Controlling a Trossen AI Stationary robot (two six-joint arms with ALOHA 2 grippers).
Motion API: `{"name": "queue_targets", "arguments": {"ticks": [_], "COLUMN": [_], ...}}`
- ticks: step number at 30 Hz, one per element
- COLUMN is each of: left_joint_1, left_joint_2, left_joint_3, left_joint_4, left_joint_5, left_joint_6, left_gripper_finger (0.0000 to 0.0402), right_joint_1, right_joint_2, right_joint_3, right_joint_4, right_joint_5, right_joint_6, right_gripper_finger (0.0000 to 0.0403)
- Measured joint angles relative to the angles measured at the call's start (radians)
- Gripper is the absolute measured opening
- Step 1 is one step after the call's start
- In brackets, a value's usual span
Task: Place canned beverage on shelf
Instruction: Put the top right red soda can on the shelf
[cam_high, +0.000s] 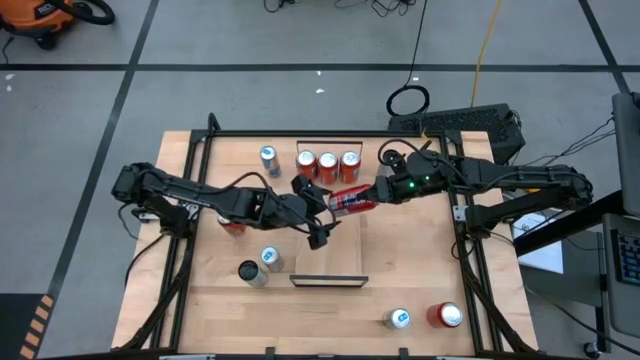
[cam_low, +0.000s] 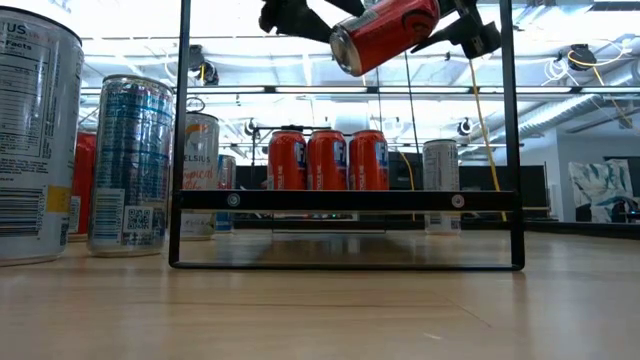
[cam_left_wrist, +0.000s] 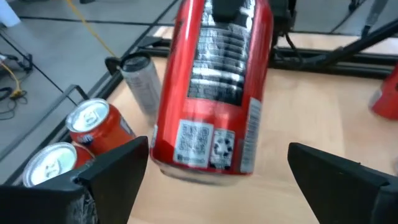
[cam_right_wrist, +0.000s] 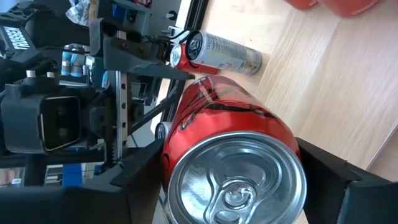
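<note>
A: High view first: where is the red can (cam_high: 350, 200)?

B: Lying sideways in the air between the two arms, above the middle of the tabletop (cam_high: 420, 270). The right pincer (cam_high: 378, 192) grasps it at its top end.

A: And the left pincer (cam_high: 322, 212)?

B: Released. Its fingers (cam_left_wrist: 118, 171) stand spread on either side of the can's bottom end, apart from the metal.

A: Does the low view agree?

B: Yes, the can hangs tilted near the upper edge, clear of the wood, with dark fingers around it.

A: The shelf (cam_high: 330, 278)?

B: A narrow light board running front to back down the middle of the tabletop, below the can. Three red cans stand on its far end.

A: Other cans?

B: The three red cans (cam_high: 327, 162) stand in a row at the far edge, a silver can (cam_high: 269, 157) just beside them. Several more stand near the left arm, two at the near right corner.
</note>
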Motion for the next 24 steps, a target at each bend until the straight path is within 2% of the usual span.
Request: {"name": "queue_targets", "arguments": {"ticks": [5,11,19,24], "left_joint_1": [0.011,0.035,0.049,0.054], "left_joint_2": [0.003,0.028,0.062,0.076], "left_joint_3": [0.0,0.0,0.0,0.0], "left_joint_4": [0.063,0.057,0.076,0.079], "left_joint_5": [0.003,0.043,0.058,0.06], "left_joint_6": [0.013,0.084,0.099,0.099], "left_gripper_finger": [0.0393,0.0389,0.0343,0.0334], "right_joint_1": [0.0,0.0,0.0,0.0], "right_joint_2": [0.0,0.0,0.0,0.002], "right_joint_3": [0.0,0.0,0.0,0.0], "right_joint_4": [0.0,-0.002,-0.004,-0.007], "right_joint_5": [0.007,0.027,0.045,0.047], "right_joint_6": [-0.011,-0.01,-0.02,-0.025], "right_gripper_finger": [0.0267,0.0267,0.0267,0.0267]}}
